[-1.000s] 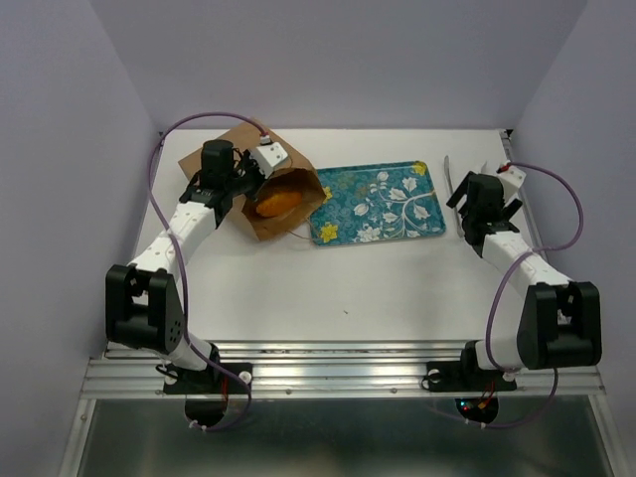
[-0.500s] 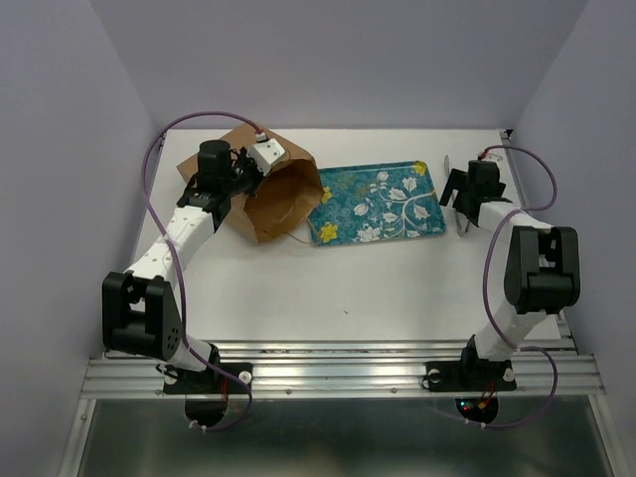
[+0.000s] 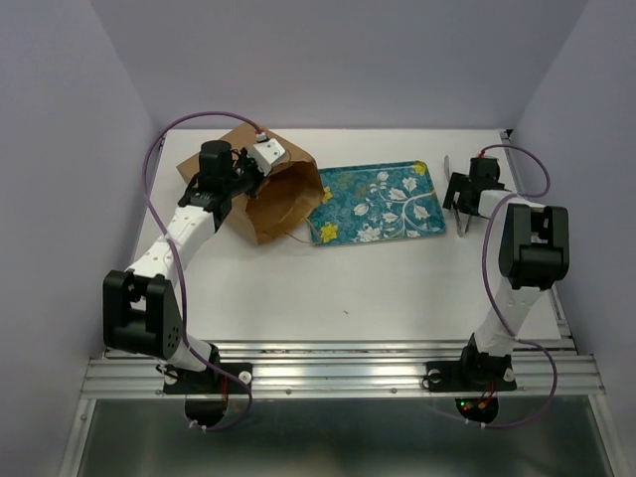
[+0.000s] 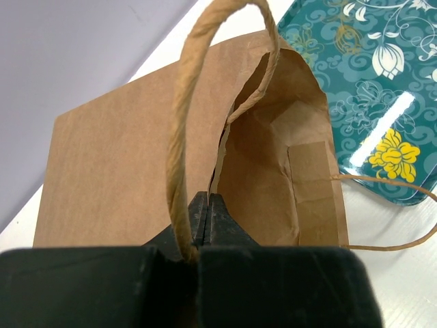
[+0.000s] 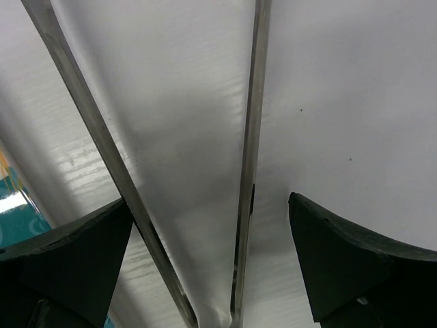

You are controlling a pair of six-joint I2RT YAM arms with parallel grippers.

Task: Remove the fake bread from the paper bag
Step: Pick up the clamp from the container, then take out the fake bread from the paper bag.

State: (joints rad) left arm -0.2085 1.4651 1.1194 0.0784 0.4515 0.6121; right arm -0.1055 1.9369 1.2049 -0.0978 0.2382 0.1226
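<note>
Count: 1 tall brown kraft paper bag (image 3: 273, 207), 1 teal floral rectangular tray (image 3: 343, 211), 1 pair of slim metal tongs (image 3: 460, 221), 2 white-and-black arms, all on the white table (image 3: 348, 288). The bag carries 2 thin string handles. 1 (image 4: 181, 137) loops up over the jaws. The other (image 4: 403, 220) trails from the mouth onto the table and the tray edge.

The bag lies on its side at the far left, mouth turned toward the tray and just beside its left end. The fake bread shows in no view; the visible inner walls are bare brown paper.

Left gripper (image 3: 253, 179): jaws clenched on the upper rim of the bag mouth, fingertips pressed together over the paper edge (image 4: 207, 208). The left arm stretches forward from its base, wrist bent right toward the bag.

Right gripper (image 3: 464, 191): jaws released, spread wide, pointing down at the table right of the tray. Both blades of the tongs (image 5: 249, 137) run between its fingers (image 5: 68, 260). Contact cannot be told. The right arm stands folded, elbow high, forearm reaching to the far side.
</note>
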